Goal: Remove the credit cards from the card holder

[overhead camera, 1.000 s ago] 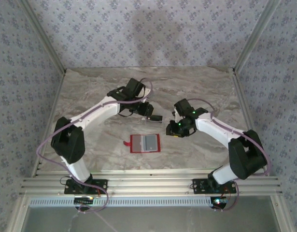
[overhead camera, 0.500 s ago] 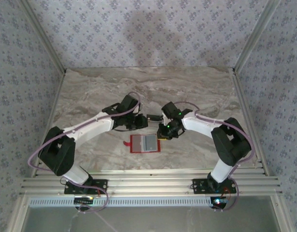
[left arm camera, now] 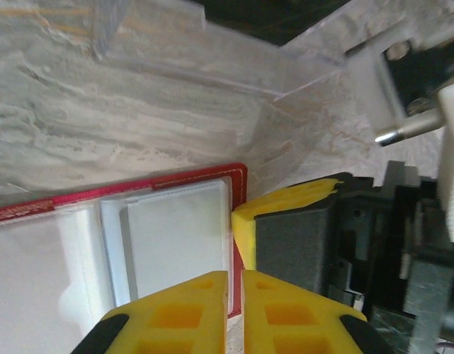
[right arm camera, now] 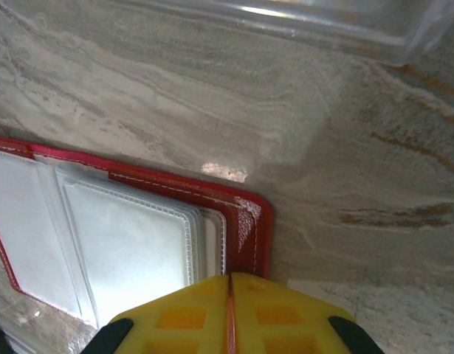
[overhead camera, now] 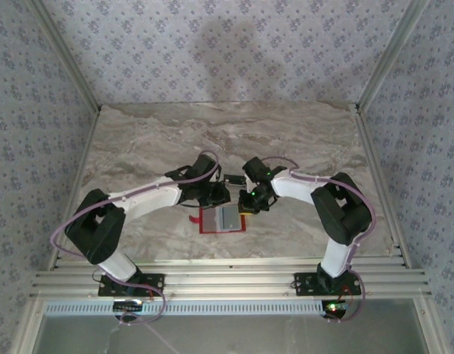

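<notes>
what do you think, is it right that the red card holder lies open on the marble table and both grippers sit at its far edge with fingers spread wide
Not quite: the fingers are not spread wide. The left gripper and the right gripper each have their yellow fingers shut together, as the two wrist views show. The rest holds: the red card holder lies open on the marble table, with both grippers at its far edge.

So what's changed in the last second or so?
The left arm drew back, the right arm swung inward, and both came down at the far edge of the red card holder. The left claw and the right claw closed as they went and now sit shut there. The holder lies open where it was.
</notes>
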